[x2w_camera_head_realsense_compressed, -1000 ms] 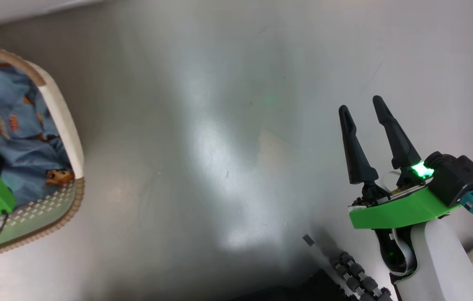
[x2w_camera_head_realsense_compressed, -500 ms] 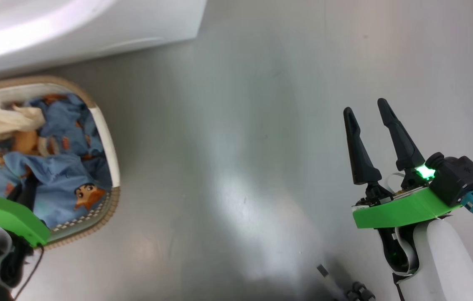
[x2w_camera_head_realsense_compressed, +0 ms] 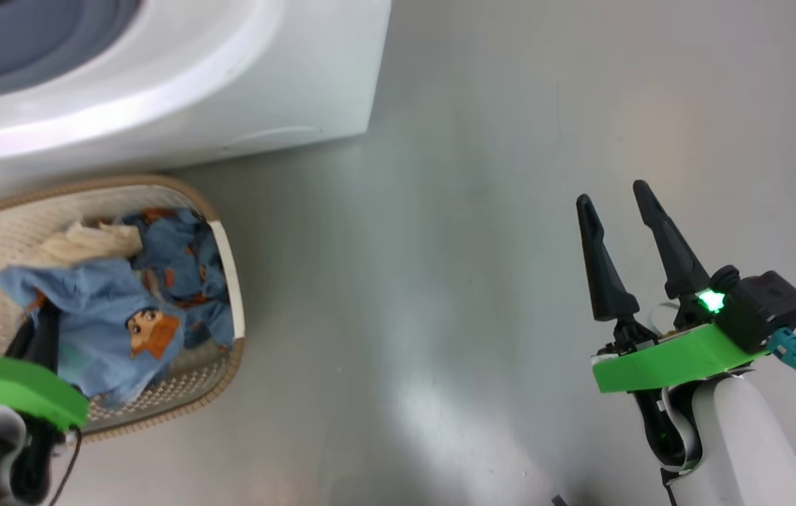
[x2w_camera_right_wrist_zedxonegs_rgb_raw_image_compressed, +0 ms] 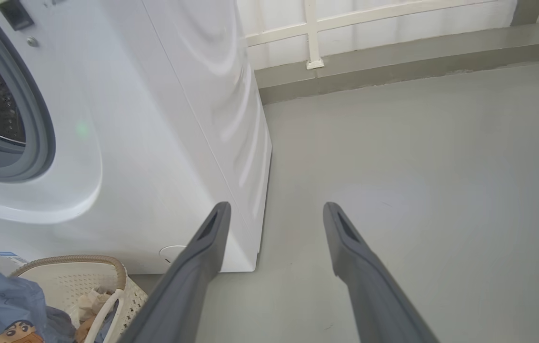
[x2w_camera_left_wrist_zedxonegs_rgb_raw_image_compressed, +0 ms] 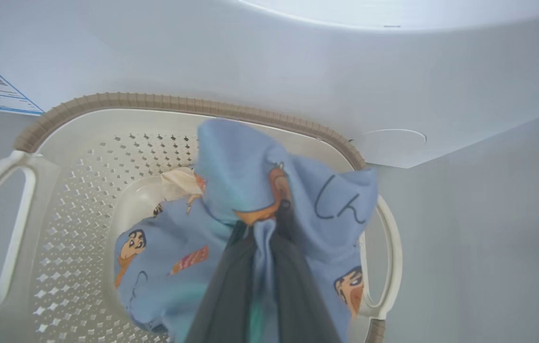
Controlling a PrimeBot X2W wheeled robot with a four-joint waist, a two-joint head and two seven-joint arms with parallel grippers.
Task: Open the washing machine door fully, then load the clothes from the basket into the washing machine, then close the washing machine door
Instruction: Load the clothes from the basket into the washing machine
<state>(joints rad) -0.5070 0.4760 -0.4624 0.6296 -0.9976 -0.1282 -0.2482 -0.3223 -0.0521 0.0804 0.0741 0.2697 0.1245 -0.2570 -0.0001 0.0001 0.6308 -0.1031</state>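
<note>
At our left gripper (x2w_camera_left_wrist_zedxonegs_rgb_raw_image_compressed: 264,221), fingers pinched tight, we hold a light blue garment (x2w_camera_left_wrist_zedxonegs_rgb_raw_image_compressed: 245,162) draped over them; beneath lies the basket (x2w_camera_left_wrist_zedxonegs_rgb_raw_image_compressed: 107,101) with the other clothes (x2w_camera_head_realsense_compressed: 180,263); just beyond stands the washing machine (x2w_camera_left_wrist_zedxonegs_rgb_raw_image_compressed: 298,71); well aside, our right gripper (x2w_camera_head_realsense_compressed: 612,193) hangs wide open, empty, over the floor (x2w_camera_head_realsense_compressed: 475,246).
</note>
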